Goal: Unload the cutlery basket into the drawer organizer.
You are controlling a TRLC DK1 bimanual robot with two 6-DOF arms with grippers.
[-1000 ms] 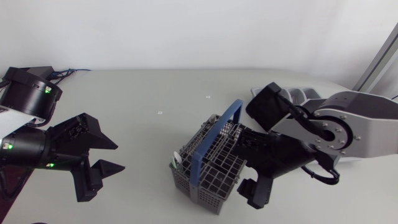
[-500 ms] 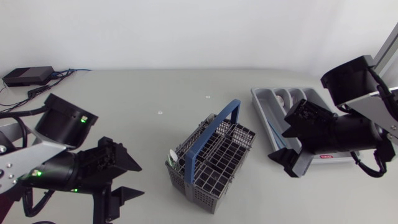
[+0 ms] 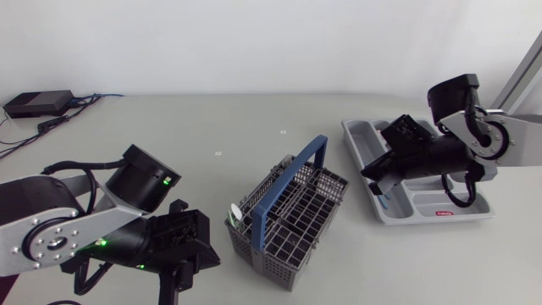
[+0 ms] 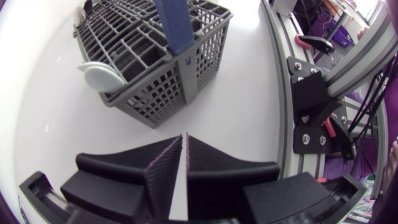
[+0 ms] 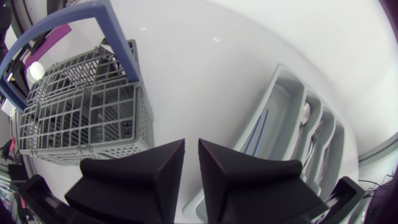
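Observation:
The grey cutlery basket (image 3: 292,224) with its blue handle (image 3: 294,188) stands mid-table; a white spoon (image 3: 238,215) sticks out of its near-left corner. The grey drawer organizer (image 3: 464,212) lies to the right, holding a blue-handled piece (image 5: 257,134), a spoon (image 5: 305,114) and a fork (image 5: 318,133). My left gripper (image 3: 203,252) hangs low, left of the basket, fingers together with nothing between them; its wrist view shows the basket (image 4: 146,53) and white spoon (image 4: 102,76) just ahead. My right gripper (image 3: 373,174) hovers over the organizer's near-left end, shut and empty.
A black box (image 3: 37,102) with cables sits at the far left corner. Bare table lies between the basket and the organizer (image 5: 292,99), and behind the basket (image 5: 84,118).
My right gripper pulled away from the basket to the organizer and shut. My left arm swung right toward the basket, and its fingers came together.

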